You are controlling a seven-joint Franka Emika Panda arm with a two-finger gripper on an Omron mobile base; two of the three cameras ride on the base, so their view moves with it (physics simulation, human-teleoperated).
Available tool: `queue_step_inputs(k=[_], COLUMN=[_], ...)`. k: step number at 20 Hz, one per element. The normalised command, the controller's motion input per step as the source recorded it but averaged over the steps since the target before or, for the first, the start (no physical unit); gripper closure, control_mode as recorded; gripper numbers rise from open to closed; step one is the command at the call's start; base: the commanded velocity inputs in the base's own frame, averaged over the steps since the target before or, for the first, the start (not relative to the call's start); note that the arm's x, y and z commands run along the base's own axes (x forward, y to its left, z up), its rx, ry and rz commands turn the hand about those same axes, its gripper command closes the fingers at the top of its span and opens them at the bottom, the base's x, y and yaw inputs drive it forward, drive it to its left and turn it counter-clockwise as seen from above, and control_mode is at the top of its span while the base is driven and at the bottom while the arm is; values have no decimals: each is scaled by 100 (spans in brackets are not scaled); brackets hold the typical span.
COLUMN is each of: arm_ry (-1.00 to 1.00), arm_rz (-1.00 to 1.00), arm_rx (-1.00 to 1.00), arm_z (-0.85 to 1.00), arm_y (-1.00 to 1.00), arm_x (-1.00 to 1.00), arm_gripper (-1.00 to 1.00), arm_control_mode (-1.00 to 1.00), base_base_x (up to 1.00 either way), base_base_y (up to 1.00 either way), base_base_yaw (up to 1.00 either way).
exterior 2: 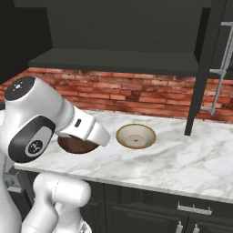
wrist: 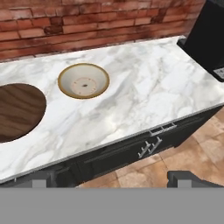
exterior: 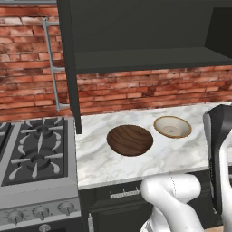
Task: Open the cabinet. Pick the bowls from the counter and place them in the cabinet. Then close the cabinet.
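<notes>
Dark fingers (wrist: pixel 111 179) wide apart, empty.

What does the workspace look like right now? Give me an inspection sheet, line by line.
Surface: marble counter, both bowls resting on it.
Job's things: cabinet open, its doors swung out, shelf bare; brown bowl and cream bowl side by side, apart, upright, neither held.
Clutter: nothing seen.
Grippers: gripper open, jaws wide apart, holding nothing, out over the counter's front edge, off to the side of the cream bowl.
Cables: nothing seen.
Surroundings: brick wall behind; gas stove beside the counter; dark drawers below.
</notes>
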Motion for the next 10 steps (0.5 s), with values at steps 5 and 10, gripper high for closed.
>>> queue_step_inputs(k=[5,10], arm_ry=[1,1], arm_rz=[0,0], arm_rx=[10,9], arm_z=[-28,-32], arm_y=[-20,-13], arm_x=[33,27], arm_gripper=[-100,-100], arm_control_mode=[-100,-100], base_base_x=[0,0], base_base_y=[0,0], base_base_yaw=[0,0])
